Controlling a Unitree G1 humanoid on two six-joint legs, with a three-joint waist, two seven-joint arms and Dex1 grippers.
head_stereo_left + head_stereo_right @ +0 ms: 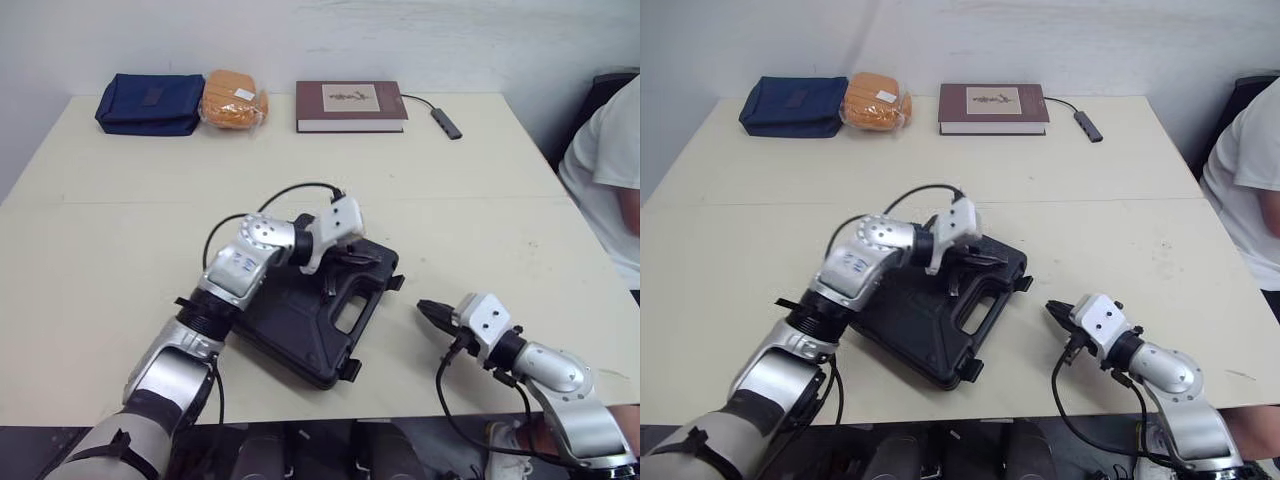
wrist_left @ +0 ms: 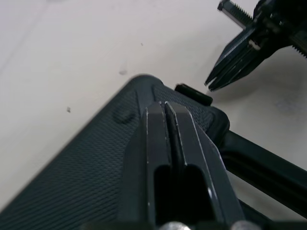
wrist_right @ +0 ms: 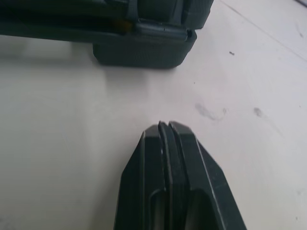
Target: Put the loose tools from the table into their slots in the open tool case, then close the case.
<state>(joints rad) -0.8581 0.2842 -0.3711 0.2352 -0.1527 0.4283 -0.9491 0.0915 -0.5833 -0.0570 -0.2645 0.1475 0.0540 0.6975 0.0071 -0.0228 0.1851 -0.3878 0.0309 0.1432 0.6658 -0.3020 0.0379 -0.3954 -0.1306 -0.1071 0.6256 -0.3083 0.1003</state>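
The right gripper (image 1: 427, 309) is the nearest thing. It is low over the bare table (image 1: 100, 220). Its two black fingers are pressed together and hold nothing. Just past its tips and a bit to its left lies the black tool case (image 1: 295, 335), flat on the table with its lid down. The tips are near the case but do not touch it. A small latch (image 2: 193, 94) sits on the case edge that faces this gripper.

The left gripper (image 2: 166, 109) is right over the case lid, close to the handle (image 1: 352, 312). Its fingers are pressed together too and hold nothing. It is hard to tell if they touch the lid.

Far beyond both grippers, by the back edge of the table, lie a blue pouch (image 1: 150, 103), an orange packet (image 1: 233, 98), a brown book (image 1: 350, 106) and a small dark adapter (image 1: 447, 123) on a cord. A person in a white shirt (image 1: 605, 170) sits off to the right.
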